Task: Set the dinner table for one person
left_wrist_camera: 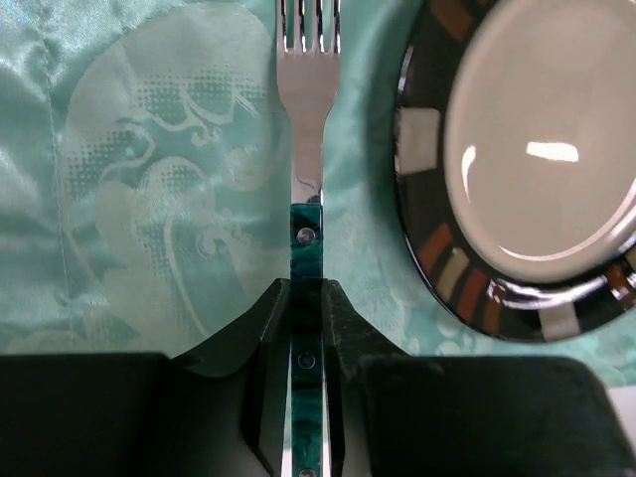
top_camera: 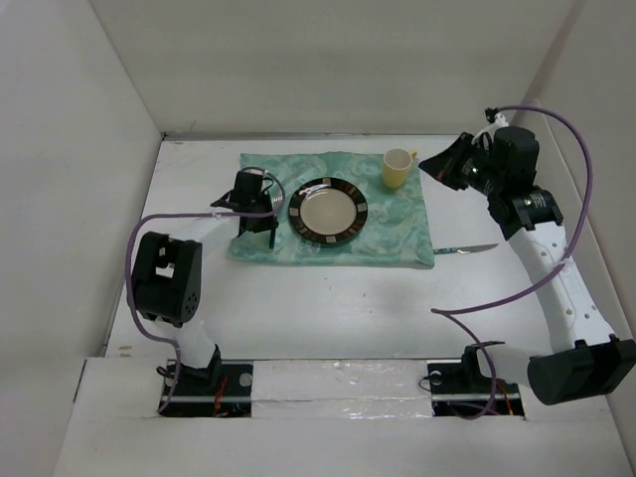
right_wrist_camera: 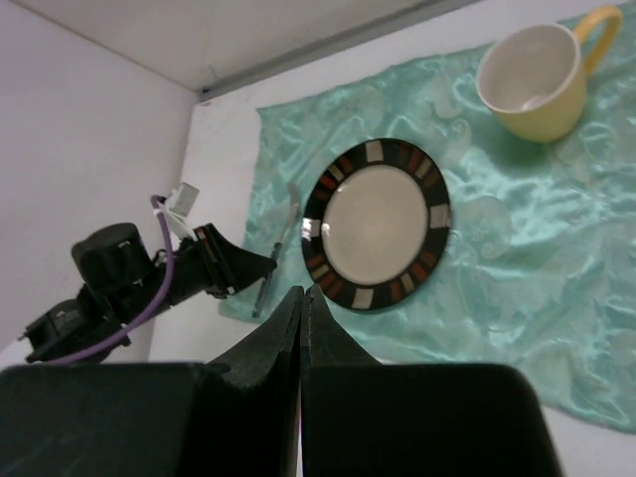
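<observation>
Holding fork [left_wrist_camera: 308, 99] by its green handle: left gripper [left_wrist_camera: 306, 298], clenched. Fork lies on cloth [left_wrist_camera: 149, 199] just left of plate [left_wrist_camera: 422, 248], tines pointing away. Right gripper [top_camera: 432, 166] pinched shut, empty. Knife [top_camera: 467, 248] lies crosswise on dinner table [top_camera: 328, 308], right arm nearer.

Left of the plate [left_wrist_camera: 422, 134], the fork [left_wrist_camera: 308, 89] is losing its tine tips off the top, handle end hiding between fingers [left_wrist_camera: 266, 343].
</observation>
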